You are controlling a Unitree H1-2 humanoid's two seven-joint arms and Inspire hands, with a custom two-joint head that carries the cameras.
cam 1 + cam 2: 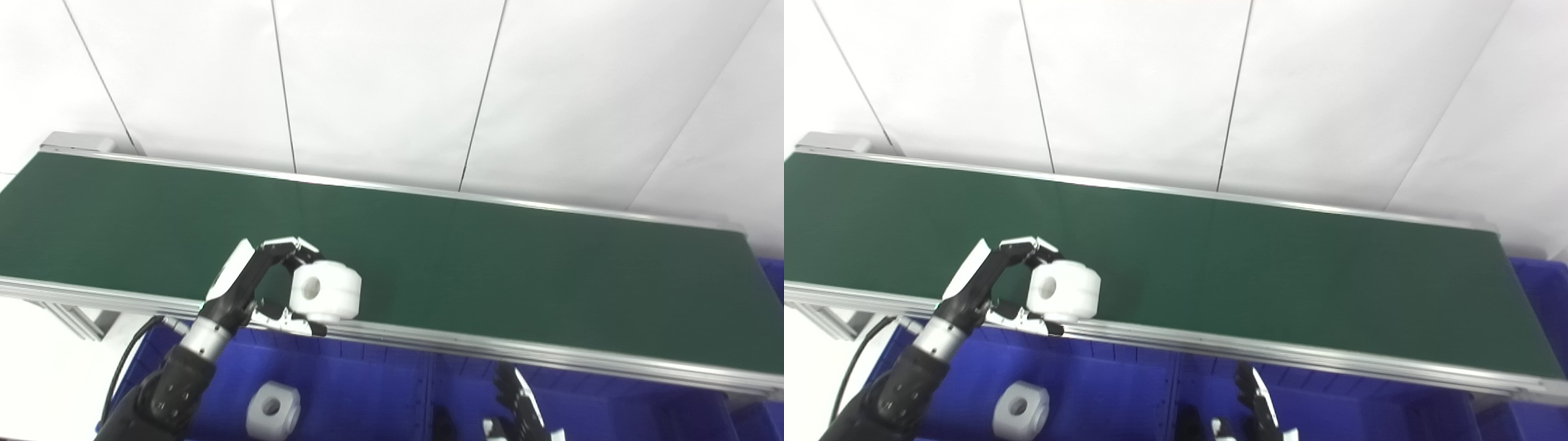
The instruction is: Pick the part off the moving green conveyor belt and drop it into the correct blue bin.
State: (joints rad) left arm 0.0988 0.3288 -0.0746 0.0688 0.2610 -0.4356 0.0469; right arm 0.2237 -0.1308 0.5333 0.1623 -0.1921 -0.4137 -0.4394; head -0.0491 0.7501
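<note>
A white cylindrical part (326, 290) with a centre hole is held at the near edge of the green conveyor belt (490, 269). My left hand (257, 285) is shut on it, fingers over its top and thumb under it, beside the left blue bin (355, 392). A second white part (273, 409) lies in that bin. My right hand (520, 407) sits low at the bottom edge over the middle bin, fingers apart and empty. The held part also shows in the right eye view (1064, 299).
The belt's aluminium rail (551, 358) runs along the near side. More blue bins (612, 410) stand under it to the right, one at the far right (773, 275). A white panel wall (392, 92) stands behind the belt.
</note>
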